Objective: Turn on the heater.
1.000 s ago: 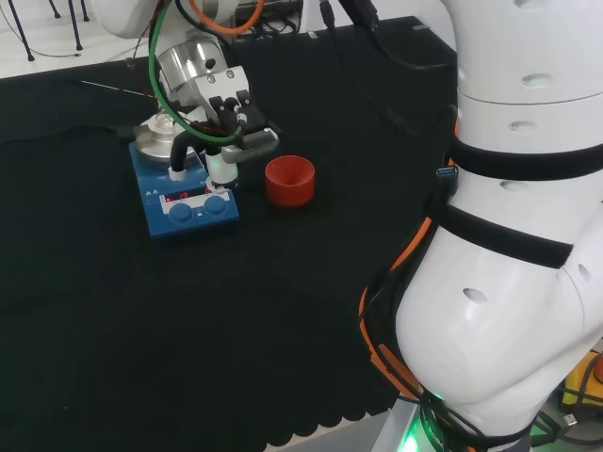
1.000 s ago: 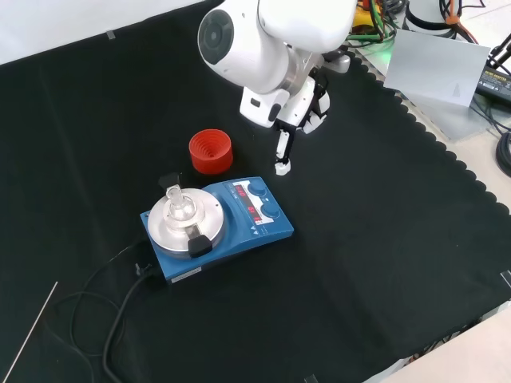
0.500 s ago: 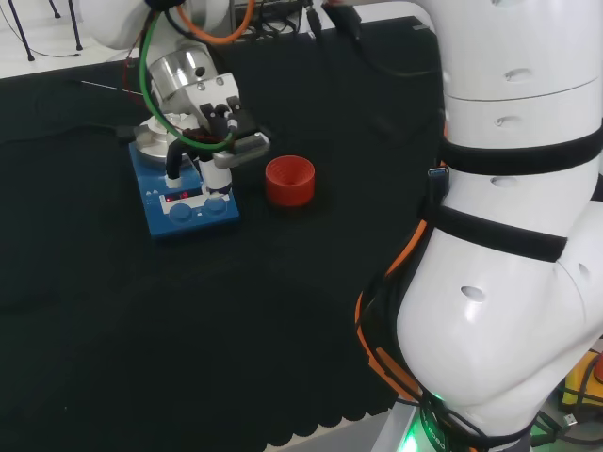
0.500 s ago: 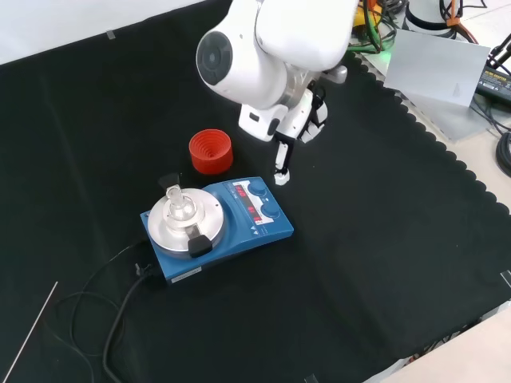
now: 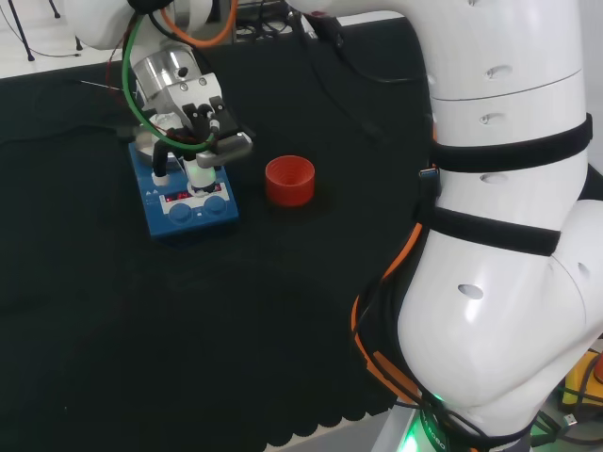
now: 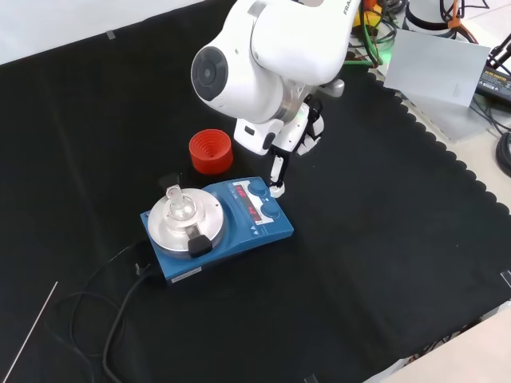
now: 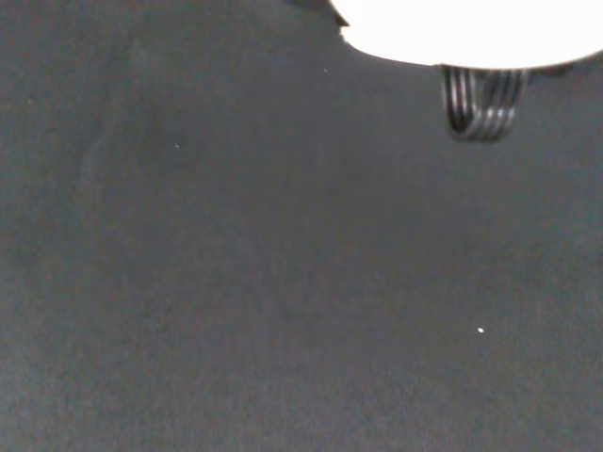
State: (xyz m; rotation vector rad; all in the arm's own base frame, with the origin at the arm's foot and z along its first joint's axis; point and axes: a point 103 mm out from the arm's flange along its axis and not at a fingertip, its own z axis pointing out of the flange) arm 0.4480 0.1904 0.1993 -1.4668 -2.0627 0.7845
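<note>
Front view: hand (image 6: 277, 169) finger extended onto heater (image 6: 239, 219) panel; red ring (image 6: 211, 152) empty.

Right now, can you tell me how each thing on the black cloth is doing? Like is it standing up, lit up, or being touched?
Heater: flat on the cloth, red display lit, cable plugged in at its back.
Small glass flask: upright on the heater's round silver plate.
Red ribbed ring: upright beside the heater, nothing in it.
Hand: one finger pointing down at a slant, its tip at the heater's front panel by the knobs; contact cannot be told.
</note>
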